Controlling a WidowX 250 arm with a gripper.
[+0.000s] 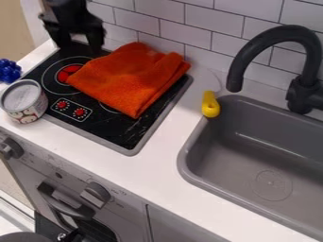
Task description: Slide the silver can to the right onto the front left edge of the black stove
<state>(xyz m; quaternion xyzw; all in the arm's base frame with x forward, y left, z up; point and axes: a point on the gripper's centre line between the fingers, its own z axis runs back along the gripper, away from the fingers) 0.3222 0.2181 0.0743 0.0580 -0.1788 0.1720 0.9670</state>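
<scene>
Orange cloth (129, 75), loosely folded, lying across the upper part of the black stove top (123, 132), with one corner pointing toward the front edge and the far folds close to the tiled wall (195, 29). The hand (77, 41) is at the upper left, beside the cloth's far left side, its two fingers spread with nothing visible between them; whether the nearer finger touches the fabric cannot be told. Principal risk: the soft layers lie low and overlap, so a shallow closure could catch only the top fold or slip off, while a deep one could press the fingertips against the hard stove top. A pull from one edge could unfold the cloth and drag its trailing part. Swept toward the near left, it could knock the can (24, 101), which stands at the stove's left edge, with the blue knobbly object (9, 71) just behind it. Swept toward the right, it could push the yellow piece (210, 104), at the corner of the sink (252, 156), into the basin. Carried low over the white table (135, 172), a hanging corner could also snag on the black faucet (277, 52) beyond the yellow piece.
</scene>
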